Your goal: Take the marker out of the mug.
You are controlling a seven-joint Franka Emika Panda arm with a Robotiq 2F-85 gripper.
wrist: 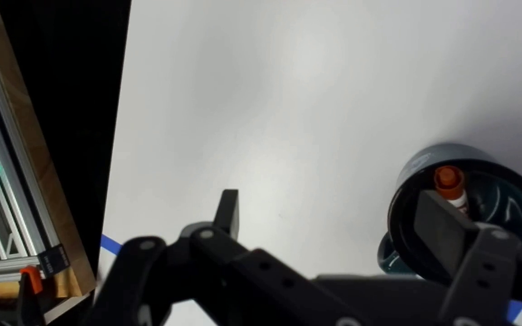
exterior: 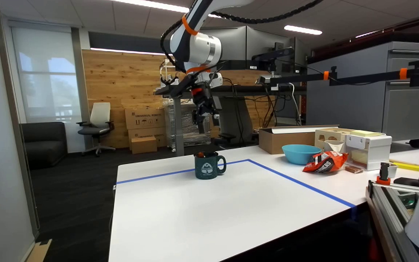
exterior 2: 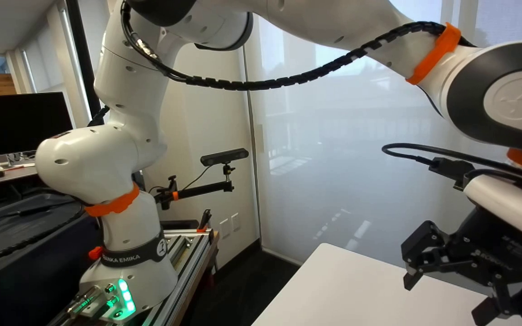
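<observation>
The dark teal mug (exterior: pixel 206 168) stands upright on the white table, handle to the right in an exterior view. It also shows in the wrist view (wrist: pixel 505 199), partly covered by a finger. The marker (wrist: pixel 450 179) stands in the mug and leans against its inner wall. Its orange end and some white body show; the rest is hidden. In an exterior view only an orange bit of the marker (exterior: pixel 201 155) shows in the mug's mouth. My gripper (wrist: pixel 333 210) is open and empty, above the table; it shows in both exterior views (exterior: pixel 207 122) (exterior 2: pixel 447 296). One finger overlaps the mug in the wrist view.
Blue tape (exterior: pixel 300 182) marks an area on the white table (exterior: pixel 180 218). A light-blue bowl (exterior: pixel 299 154), a red snack bag (exterior: pixel 326 162), a cardboard box (exterior: pixel 286 140) and a white container (exterior: pixel 368 149) stand at the right of an exterior view. The robot's metal base frame (wrist: pixel 7 181) is beyond the table edge.
</observation>
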